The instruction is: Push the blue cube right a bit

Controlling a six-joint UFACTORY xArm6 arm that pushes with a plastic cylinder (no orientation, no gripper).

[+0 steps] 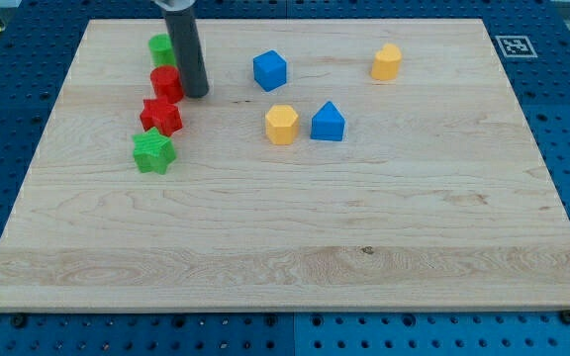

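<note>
Camera view: my tip [197, 94] beside red block [167, 82], well left of blue cube [270, 70] at tabletop [364, 227] top. No fingers, nothing held. Risk: off-centre push spins cube toward yellow block [281, 125].

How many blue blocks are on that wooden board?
2. The blue cube sits near the view's top, left of centre, to the right of my tip. The blue triangular block lies below it, just right of a yellow block. None seems hidden.
</note>
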